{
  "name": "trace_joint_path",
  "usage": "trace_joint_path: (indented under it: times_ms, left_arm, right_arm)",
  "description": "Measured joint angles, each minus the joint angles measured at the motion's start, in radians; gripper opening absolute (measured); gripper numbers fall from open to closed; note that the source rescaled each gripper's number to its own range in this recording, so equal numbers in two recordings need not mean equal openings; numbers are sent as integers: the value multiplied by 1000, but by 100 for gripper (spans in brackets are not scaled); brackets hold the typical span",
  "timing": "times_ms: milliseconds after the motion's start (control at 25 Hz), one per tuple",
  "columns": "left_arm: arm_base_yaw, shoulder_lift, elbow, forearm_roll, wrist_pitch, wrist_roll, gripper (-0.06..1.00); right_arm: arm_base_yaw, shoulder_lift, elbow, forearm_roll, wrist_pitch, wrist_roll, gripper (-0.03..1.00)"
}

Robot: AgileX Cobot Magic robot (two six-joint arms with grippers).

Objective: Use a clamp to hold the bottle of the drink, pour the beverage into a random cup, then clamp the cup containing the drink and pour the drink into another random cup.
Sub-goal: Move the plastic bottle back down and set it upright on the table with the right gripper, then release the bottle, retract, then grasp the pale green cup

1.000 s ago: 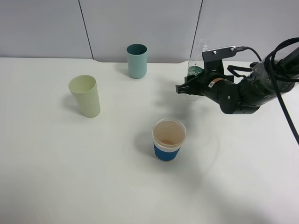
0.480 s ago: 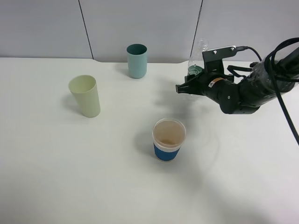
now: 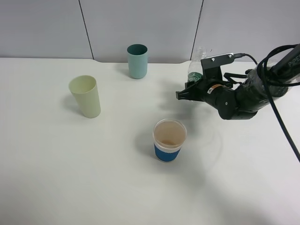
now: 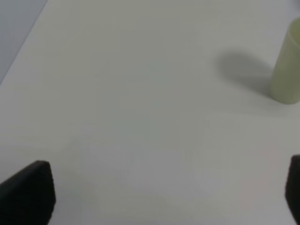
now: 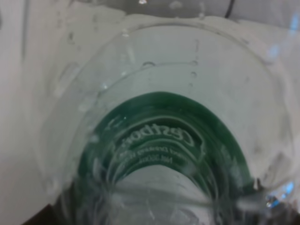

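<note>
My right gripper [image 3: 186, 90] is shut on a clear plastic bottle [image 3: 195, 65] with a green label and holds it near upright above the table at the back right. The bottle fills the right wrist view [image 5: 154, 136]. A white cup with a blue band [image 3: 169, 140] stands in front of it and holds brownish drink. A pale yellow-green cup [image 3: 85, 96] stands at the left and also shows in the left wrist view [image 4: 288, 70]. A teal cup [image 3: 137, 61] stands at the back. My left gripper [image 4: 159, 197] is open over bare table, out of the high view.
The white table [image 3: 70, 178] ends at a grey panelled wall [image 3: 140, 23] behind the teal cup. Black cables [image 3: 281, 61] loop off the right arm at the right edge.
The right arm has dropped slightly and the bottle has come down with it. The cups have not moved.
</note>
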State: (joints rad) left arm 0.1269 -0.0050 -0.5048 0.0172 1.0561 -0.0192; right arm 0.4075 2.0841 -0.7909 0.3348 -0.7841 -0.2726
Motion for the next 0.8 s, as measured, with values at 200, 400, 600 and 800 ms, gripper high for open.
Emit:
trace_joint_path:
  times_ms: [200,400,600,800]
  left_arm:
    - [0,0,0,0,0,0,100]
    - [0,0,0,0,0,0,100]
    - [0,0,0,0,0,0,100]
    - [0,0,0,0,0,0,100]
  right_arm:
    - [0,0,0,0,-3,0,9]
    - [0,1,0,1,-48,0,56]
    - [0,-20,0,1,-41,0,70]
    - [0,-108,1,1,-24,-62,71]
